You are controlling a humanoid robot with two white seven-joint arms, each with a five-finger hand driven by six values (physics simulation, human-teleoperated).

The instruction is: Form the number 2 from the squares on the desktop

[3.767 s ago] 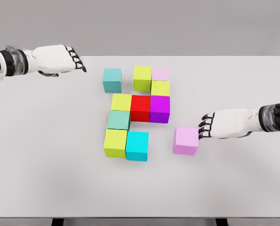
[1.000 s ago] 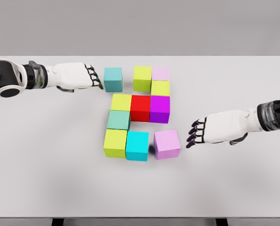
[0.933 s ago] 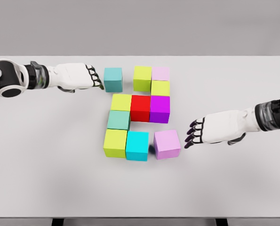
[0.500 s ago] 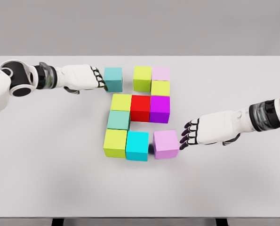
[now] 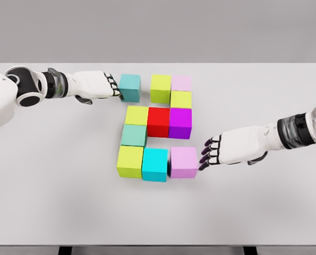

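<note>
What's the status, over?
Left hand open, fingertips at teal cube, gap to green cube. Right hand open, against lilac cube beside cyan cube. Nothing blocking.

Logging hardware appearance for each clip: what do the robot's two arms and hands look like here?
Both arms are glossy white shells with a black and grey banded wrist section. The left hand and right hand have white backs and palms with dark, nearly black segmented fingers. The left arm also shows a rounded white joint with a black ring near the picture's edge. No loose cables or markings are visible.
</note>
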